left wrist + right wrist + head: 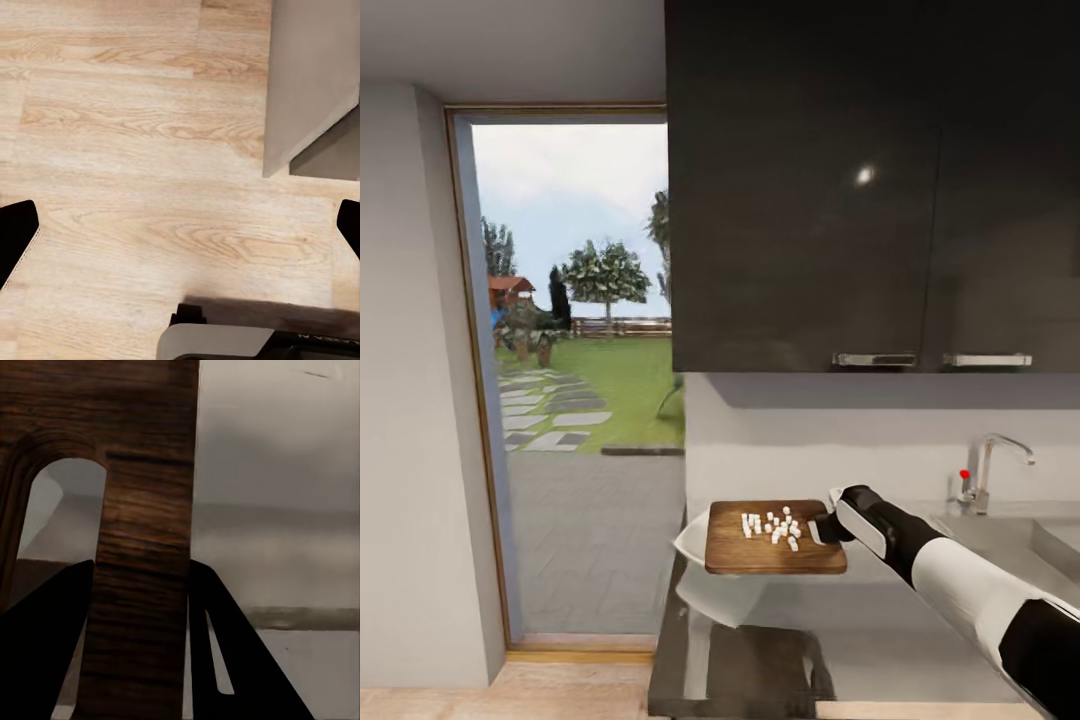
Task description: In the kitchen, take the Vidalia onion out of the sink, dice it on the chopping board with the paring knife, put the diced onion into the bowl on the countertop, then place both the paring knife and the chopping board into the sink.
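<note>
head forward, wrists close, board [775, 540] shared, seemingly

Dark wall cabinets [870, 180] beside an open doorway [575, 380], apparently.

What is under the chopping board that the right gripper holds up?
The white bowl sits below the chopping board, on the countertop. The board hides the bowl's middle and whatever is inside.

Light wood-plank floor [150, 187] below; grey wall corner [307, 82]; dark fingers [15, 236] spread wide at frame edges
</note>
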Available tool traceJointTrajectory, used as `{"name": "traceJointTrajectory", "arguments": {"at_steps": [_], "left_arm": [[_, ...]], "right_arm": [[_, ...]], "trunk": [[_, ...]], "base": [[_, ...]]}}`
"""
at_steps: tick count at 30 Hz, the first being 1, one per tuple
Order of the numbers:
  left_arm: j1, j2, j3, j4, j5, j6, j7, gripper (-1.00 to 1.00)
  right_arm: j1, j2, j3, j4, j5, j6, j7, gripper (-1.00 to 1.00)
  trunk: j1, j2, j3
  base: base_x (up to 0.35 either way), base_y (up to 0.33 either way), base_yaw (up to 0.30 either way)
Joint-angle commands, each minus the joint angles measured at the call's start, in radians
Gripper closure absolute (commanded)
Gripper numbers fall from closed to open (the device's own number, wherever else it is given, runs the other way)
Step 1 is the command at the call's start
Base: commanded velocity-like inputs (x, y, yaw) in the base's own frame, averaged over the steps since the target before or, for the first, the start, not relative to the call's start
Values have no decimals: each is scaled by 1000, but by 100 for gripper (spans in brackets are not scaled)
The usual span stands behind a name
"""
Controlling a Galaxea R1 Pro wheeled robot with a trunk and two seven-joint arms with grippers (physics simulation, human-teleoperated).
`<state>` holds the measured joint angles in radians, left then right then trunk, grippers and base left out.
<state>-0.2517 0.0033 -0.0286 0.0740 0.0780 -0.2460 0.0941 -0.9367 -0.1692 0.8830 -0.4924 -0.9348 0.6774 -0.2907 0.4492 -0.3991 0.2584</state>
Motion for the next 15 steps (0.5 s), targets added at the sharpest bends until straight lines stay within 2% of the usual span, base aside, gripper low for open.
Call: {"name": "traceJointTrajectory", "arguments": {"at_steps": [1,9,15], "left_arm": [[-1,0,-4,4,8,-7,-1,-100],[-1,-1,-4,4,7,-7,-1,-100],[-1,0,-4,4,7,-7,-1,-100]], "right_arm": [[-1,-1,7,3,-13,1,-8,100],[-1,-3,7,37,-12,2,-8,100],[-1,-9,6,48,-11,2,-9,100]], "trunk": [[1,-1,0],[1,-1,0],[1,-1,0]], "base": [[238,203,0],[250,184,0],[201,78,0]]}}
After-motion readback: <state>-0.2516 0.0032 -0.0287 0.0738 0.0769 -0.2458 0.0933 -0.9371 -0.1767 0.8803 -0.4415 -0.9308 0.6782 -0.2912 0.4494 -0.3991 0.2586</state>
